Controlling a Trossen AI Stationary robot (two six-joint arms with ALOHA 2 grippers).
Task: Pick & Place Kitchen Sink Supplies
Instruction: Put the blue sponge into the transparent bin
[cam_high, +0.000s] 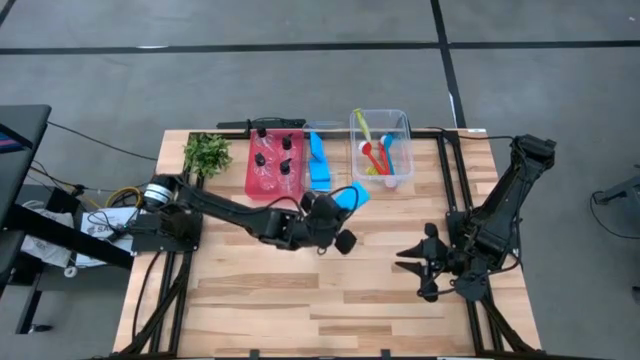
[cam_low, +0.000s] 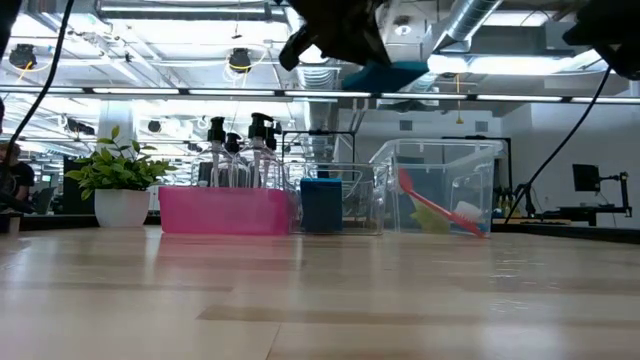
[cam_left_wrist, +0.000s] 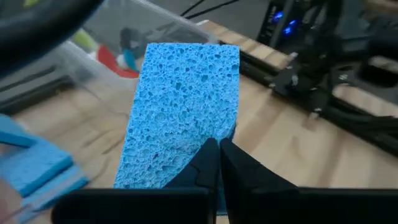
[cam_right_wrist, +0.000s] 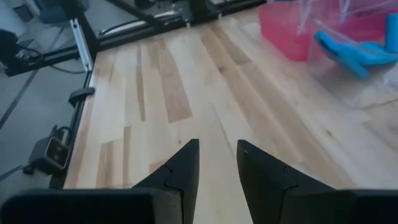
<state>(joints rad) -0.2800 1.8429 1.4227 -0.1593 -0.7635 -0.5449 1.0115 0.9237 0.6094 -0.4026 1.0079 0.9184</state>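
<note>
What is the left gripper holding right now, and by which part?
The left gripper pinches a blue sponge by one short end, lifted off the table. The right gripper holds nothing.

Two dark, matte arms of chunky jointed links; silver collar at the left arm (cam_high: 215, 205) base (yellow cables beside it); tapered black fingers (cam_right_wrist: 180, 171), wedge-shaped.
</note>
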